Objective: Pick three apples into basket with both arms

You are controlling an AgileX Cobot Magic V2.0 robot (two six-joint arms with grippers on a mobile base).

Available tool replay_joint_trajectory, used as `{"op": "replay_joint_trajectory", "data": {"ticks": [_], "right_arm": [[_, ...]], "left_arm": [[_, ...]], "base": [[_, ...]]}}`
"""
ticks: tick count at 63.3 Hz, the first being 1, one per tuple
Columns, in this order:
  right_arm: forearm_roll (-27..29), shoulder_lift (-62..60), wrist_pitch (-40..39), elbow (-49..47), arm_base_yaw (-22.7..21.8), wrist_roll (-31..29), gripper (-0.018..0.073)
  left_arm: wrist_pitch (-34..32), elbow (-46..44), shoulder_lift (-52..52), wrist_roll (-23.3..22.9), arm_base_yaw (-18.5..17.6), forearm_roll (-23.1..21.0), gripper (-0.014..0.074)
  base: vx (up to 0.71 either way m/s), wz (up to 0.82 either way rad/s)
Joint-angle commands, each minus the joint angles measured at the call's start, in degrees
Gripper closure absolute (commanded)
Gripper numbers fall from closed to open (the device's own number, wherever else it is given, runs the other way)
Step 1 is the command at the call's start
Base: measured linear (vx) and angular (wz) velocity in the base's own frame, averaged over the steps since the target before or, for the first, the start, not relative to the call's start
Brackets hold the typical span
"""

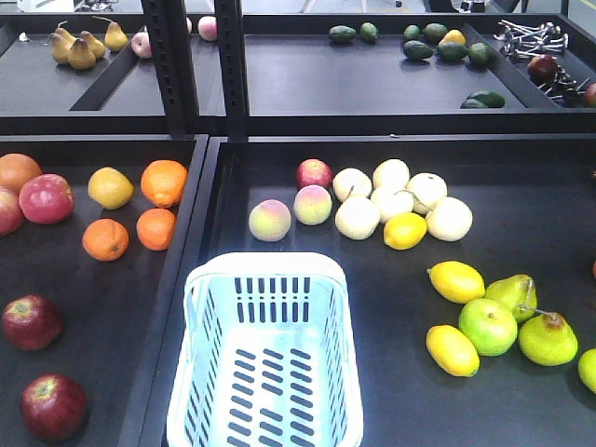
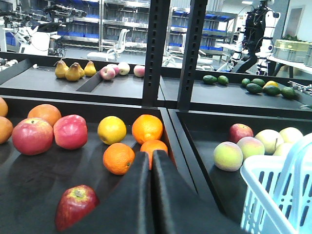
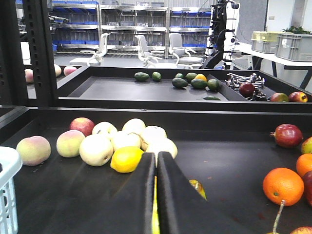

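The pale blue basket (image 1: 200, 307) stands empty at the front left of the right-hand tray; one corner of it shows as the basket (image 2: 273, 195) in the left wrist view and the basket (image 3: 7, 190) in the right wrist view. Two dark maroon apples (image 1: 31, 322) (image 1: 53, 406) lie at the front of the left tray. One apple (image 2: 75, 205) lies left of my left gripper (image 2: 150, 155), which is shut and holds nothing. My right gripper (image 3: 156, 156) is shut too, over the right tray. A dark red apple (image 3: 287, 135) lies far to its right. Neither gripper shows in the front view.
Oranges (image 1: 155, 227) and pink-red apples (image 1: 45, 198) fill the back of the left tray. Peaches (image 1: 270, 220), pale pears (image 1: 358, 217) and a lemon (image 1: 404, 230) lie behind the basket. Lemons and green fruit (image 1: 487, 326) sit to its right. A black divider (image 1: 177, 279) separates the trays.
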Motion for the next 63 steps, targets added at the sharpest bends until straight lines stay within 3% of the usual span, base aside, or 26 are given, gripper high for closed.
{"op": "replay_joint_trajectory", "data": {"ticks": [1, 63], "right_arm": [[-0.65, -0.79, -4.46, 0.82, -0.04, -0.56, 0.0568], [-0.65, -0.79, -4.46, 0.82, -0.04, -0.56, 0.0568]], "left_arm": [[-4.36, 0.28, -0.89, -0.26, -0.36, -0.5, 0.0603], [-4.36, 0.28, -0.89, -0.26, -0.36, -0.5, 0.0603]], "base": [[0.02, -0.04], [0.01, -0.01]]}}
